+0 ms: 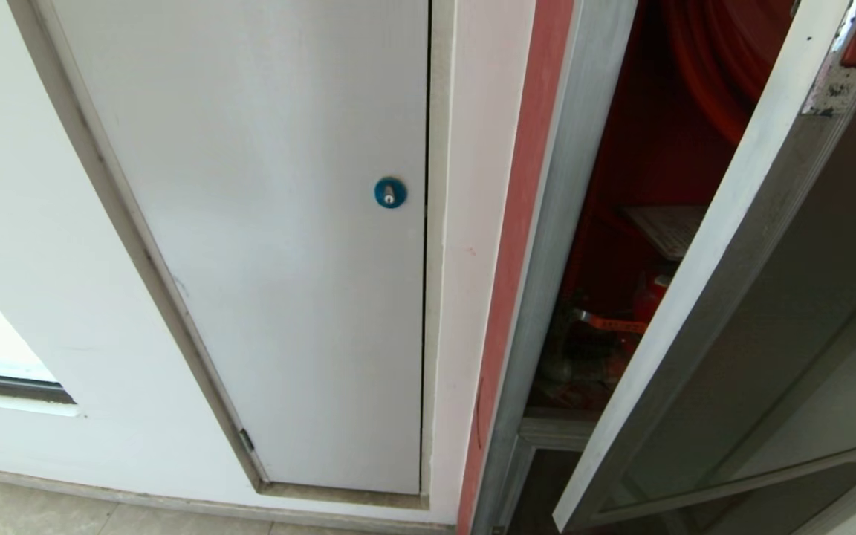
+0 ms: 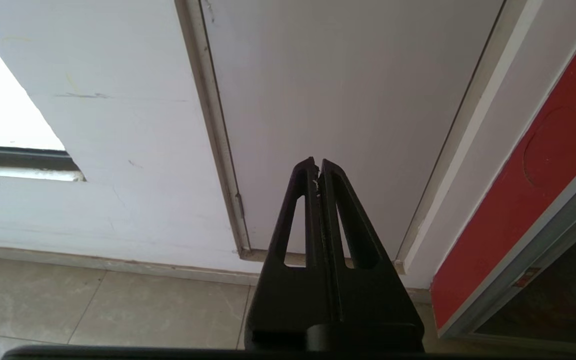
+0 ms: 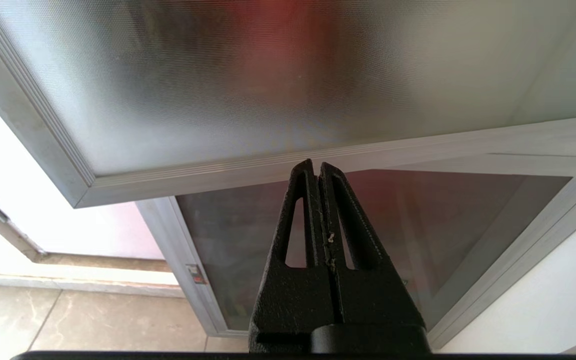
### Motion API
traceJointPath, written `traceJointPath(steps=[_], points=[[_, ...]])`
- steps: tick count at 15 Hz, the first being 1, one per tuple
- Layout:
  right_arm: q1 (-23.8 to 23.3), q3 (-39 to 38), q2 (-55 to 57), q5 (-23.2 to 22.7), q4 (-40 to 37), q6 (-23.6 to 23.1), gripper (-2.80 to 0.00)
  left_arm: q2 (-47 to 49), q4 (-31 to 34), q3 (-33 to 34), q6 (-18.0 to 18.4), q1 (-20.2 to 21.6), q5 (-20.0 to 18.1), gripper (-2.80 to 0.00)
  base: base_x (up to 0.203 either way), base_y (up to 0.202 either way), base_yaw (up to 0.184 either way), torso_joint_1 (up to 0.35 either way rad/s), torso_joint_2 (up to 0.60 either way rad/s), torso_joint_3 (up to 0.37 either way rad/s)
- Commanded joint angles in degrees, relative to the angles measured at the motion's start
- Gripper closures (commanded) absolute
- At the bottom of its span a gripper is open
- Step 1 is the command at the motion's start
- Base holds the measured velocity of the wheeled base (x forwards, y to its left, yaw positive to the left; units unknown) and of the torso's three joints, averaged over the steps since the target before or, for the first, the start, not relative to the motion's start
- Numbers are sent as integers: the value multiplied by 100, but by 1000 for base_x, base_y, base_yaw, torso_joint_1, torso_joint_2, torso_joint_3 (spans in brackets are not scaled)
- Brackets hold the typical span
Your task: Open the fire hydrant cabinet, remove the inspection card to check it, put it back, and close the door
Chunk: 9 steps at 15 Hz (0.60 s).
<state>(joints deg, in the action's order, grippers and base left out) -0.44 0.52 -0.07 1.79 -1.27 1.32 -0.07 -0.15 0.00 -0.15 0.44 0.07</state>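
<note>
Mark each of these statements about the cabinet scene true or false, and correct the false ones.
1. The door stands ajar. True.
2. The left tool is open. False: its fingers are pressed together.
3. The inspection card lies inside the fire hydrant cabinet. True.
4. The right tool grips the door frame. False: it is shut on nothing, short of the frame.
5. The white panel has a blue lock. True.
</note>
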Motion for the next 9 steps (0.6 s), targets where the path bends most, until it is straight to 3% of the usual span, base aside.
traceJointPath(steps=[1,9], points=[[0,9,-10,5,-5,9,0,7,-3,9,-3,0,1,0,0,0,0,0,0,0],[0,9,-10,-3,1,64,0,7,-3,9,-3,8,1,0,0,0,0,0,0,0]])
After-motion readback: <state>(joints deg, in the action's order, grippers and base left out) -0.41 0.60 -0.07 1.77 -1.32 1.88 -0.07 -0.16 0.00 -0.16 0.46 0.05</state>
